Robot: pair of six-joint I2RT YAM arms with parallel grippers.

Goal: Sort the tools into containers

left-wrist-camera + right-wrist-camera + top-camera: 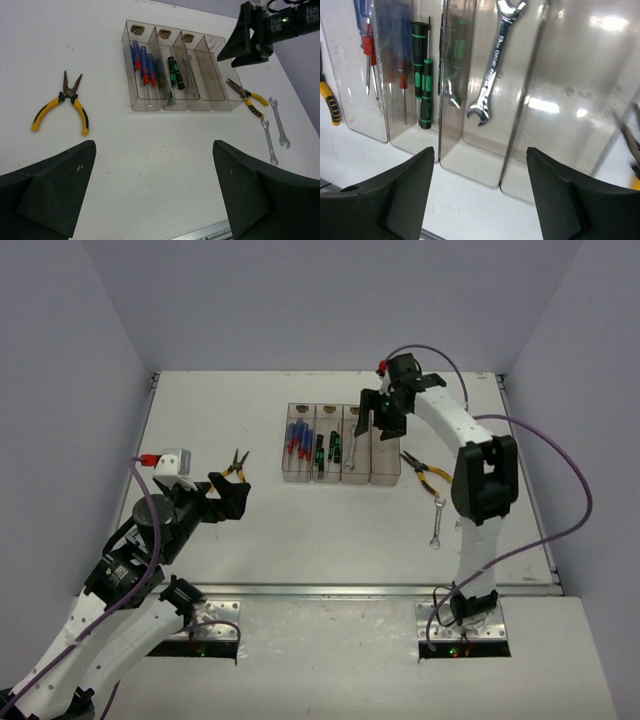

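Note:
The containers are four clear bins in a row at mid-table. From the left, the first holds blue-handled screwdrivers and the second black-and-green screwdrivers. A silver wrench lies loose in the third, and the fourth is bare. My right gripper hovers open over the bins, holding nothing. Two more wrenches and yellow-handled pliers lie right of the bins. Other pliers lie to the left. My left gripper stands wide open above bare table.
A metal rail runs along the table's near edge. Grey walls close in the back and both sides. The right arm reaches over the table right of the bins, above part of the loose wrenches.

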